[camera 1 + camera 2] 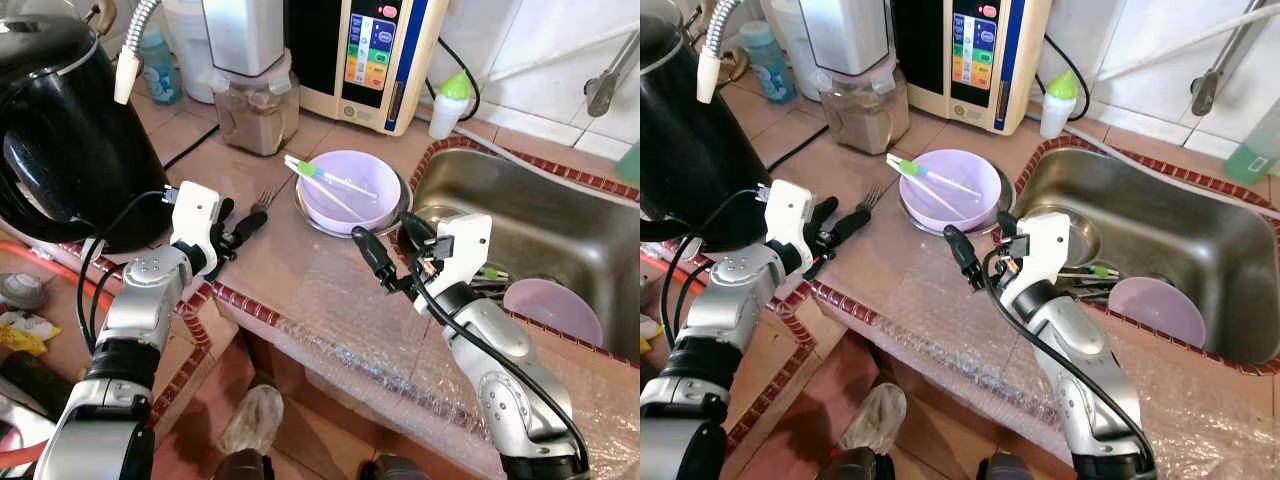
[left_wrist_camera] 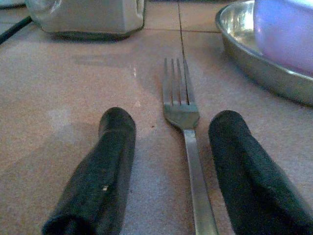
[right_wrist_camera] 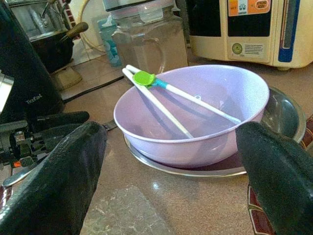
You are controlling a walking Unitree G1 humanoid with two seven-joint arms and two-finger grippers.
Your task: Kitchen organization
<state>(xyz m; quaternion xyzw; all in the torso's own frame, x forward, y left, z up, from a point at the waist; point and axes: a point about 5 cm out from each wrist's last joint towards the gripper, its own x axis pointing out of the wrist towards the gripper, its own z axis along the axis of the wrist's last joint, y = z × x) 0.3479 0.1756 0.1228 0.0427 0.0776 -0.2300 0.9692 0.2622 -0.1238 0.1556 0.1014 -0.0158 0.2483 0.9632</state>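
On counter near left edge, fork [image 2: 188, 147] lying flat between open left tool [image 1: 238, 229]; could skid from closing fingers; right tool [image 1: 388, 252] open near bowl [image 1: 350, 190]; could knock chopsticks [image 3: 171, 98].

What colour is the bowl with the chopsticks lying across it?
The bowl is pale lilac purple, seen best in the right wrist view.

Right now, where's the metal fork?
The silver metal fork lies flat on the tiled countertop, between the open fingers of the left end effector, tines pointing toward the clear jar, left of the lilac bowl.
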